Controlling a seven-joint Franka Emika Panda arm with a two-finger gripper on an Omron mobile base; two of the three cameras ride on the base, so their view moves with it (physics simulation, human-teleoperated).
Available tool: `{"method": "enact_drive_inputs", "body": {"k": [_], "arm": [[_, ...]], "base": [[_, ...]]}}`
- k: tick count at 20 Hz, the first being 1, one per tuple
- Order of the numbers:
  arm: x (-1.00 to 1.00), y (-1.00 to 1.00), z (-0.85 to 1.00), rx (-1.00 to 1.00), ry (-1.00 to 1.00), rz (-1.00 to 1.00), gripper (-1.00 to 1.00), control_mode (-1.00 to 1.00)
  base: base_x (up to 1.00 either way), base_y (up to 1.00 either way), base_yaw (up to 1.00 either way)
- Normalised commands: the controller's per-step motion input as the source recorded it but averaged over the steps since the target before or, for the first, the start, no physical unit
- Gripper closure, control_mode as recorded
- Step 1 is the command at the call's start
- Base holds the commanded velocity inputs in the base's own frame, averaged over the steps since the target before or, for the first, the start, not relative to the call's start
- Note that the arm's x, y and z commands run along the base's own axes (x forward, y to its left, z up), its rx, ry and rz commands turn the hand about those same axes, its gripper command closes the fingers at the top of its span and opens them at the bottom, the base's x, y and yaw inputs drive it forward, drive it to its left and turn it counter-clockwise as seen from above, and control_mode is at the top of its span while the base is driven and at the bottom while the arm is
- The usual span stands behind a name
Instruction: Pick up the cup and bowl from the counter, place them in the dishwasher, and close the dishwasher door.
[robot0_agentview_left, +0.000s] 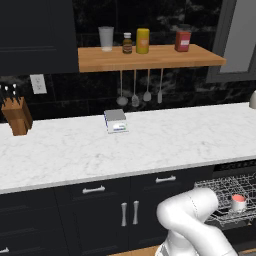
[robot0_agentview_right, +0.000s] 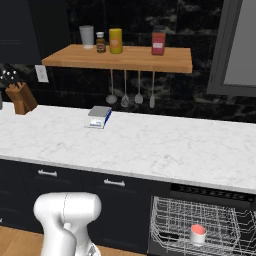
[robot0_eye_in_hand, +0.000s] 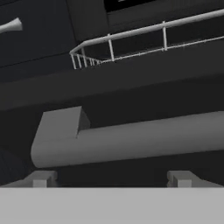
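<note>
The dishwasher (robot0_agentview_left: 231, 172) (robot0_agentview_right: 210, 192) stands open under the counter (robot0_agentview_left: 125, 150) (robot0_agentview_right: 150, 145), with its grey wire rack (robot0_eye_in_hand: 131, 35) pulled out. A small white cup with a red inside (robot0_agentview_left: 238, 201) (robot0_agentview_right: 198, 233) stands upright in that rack. In the hand view my gripper (robot0_eye_in_hand: 111, 179) is open, its jaws wide apart. It sits just below the grey bar handle (robot0_eye_in_hand: 131, 138) of the dark dishwasher door (robot0_eye_in_hand: 144, 92), which fills the near view. A pale rounded thing (robot0_agentview_left: 253, 99) is cut off by the counter's right edge; I cannot tell whether it is the bowl.
On the counter sit a small scale (robot0_agentview_left: 116, 121) (robot0_agentview_right: 100, 117) and a knife block (robot0_agentview_left: 17, 116) (robot0_agentview_right: 21, 99). A wooden shelf (robot0_agentview_left: 150, 57) (robot0_agentview_right: 120, 58) carries jars, with utensils hanging below it. Dark cabinets with silver handles (robot0_agentview_left: 94, 189) (robot0_agentview_right: 114, 183) flank the dishwasher.
</note>
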Motion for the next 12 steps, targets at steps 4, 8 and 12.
{"method": "enact_drive_inputs", "body": {"k": [4,8,12], "arm": [[0.58,0.0,-0.49,0.07,-0.47,0.0,-1.0,-1.0],[0.66,0.2,-0.04,0.01,-0.7,0.0,-1.0,-1.0],[0.95,0.46,0.1,0.0,-0.79,0.0,-1.0,-1.0]], "base": [[0.0,0.0,0.0],[0.0,0.0,0.0],[0.0,0.0,0.0]]}}
